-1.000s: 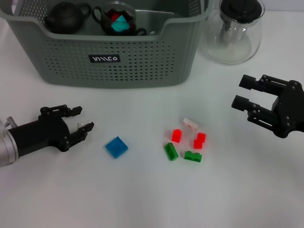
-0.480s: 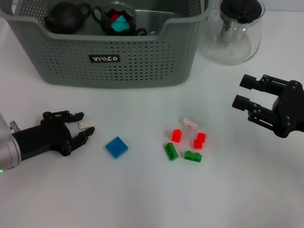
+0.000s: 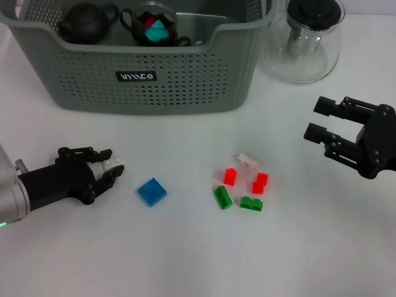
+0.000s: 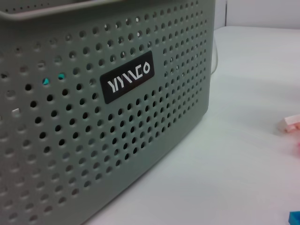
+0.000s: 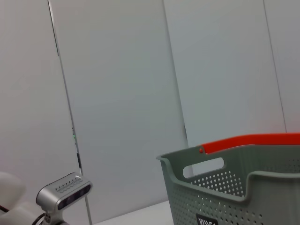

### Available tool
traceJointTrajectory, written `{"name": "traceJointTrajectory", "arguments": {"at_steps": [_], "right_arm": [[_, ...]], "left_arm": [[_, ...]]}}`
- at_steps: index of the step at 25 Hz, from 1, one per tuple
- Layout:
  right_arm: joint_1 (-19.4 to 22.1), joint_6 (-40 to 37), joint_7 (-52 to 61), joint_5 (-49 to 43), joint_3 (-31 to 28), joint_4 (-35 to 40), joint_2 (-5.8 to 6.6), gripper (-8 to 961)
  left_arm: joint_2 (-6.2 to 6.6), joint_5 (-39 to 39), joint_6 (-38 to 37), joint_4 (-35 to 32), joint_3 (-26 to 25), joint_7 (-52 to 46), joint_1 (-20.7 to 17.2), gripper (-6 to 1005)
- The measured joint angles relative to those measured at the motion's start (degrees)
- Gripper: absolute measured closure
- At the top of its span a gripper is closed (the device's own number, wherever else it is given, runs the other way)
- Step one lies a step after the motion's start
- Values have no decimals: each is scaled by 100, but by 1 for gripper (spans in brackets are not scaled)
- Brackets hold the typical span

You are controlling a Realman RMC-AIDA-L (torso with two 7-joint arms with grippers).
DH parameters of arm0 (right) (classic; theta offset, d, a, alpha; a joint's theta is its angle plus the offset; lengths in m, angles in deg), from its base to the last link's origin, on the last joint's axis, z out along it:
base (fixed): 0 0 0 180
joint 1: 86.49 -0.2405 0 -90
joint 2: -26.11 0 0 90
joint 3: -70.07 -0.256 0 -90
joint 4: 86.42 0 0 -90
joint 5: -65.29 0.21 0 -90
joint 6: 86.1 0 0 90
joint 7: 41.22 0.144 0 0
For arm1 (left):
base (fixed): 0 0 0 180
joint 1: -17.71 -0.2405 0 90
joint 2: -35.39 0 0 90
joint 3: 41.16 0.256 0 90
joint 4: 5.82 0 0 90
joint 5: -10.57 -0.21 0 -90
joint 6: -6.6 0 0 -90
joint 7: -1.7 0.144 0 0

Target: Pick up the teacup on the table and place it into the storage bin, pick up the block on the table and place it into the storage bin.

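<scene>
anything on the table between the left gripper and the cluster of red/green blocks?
Yes, in the head view: one flat blue block lies on the white table between the left gripper, which is closing on a small white block, and the block cluster.

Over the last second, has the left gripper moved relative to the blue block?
Yes. The left gripper, closing on a white block, edged slightly toward the blue block, which stayed put.
</scene>
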Motion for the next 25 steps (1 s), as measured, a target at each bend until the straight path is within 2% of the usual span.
{"name": "traceJointTrajectory", "arguments": {"at_steps": [17, 19, 25], "right_arm": [[19, -43, 0, 15, -7, -14, 9, 405], [19, -44, 0, 17, -7, -14, 9, 405], [26, -54, 5, 20, -15, -15, 20, 405]], "left_arm": [[0, 29, -103, -160, -29, -207, -16, 757], [2, 28, -459, -363, -30, -509, -31, 812], [60, 189, -2319, -1395, -192, -1684, 34, 812]]}}
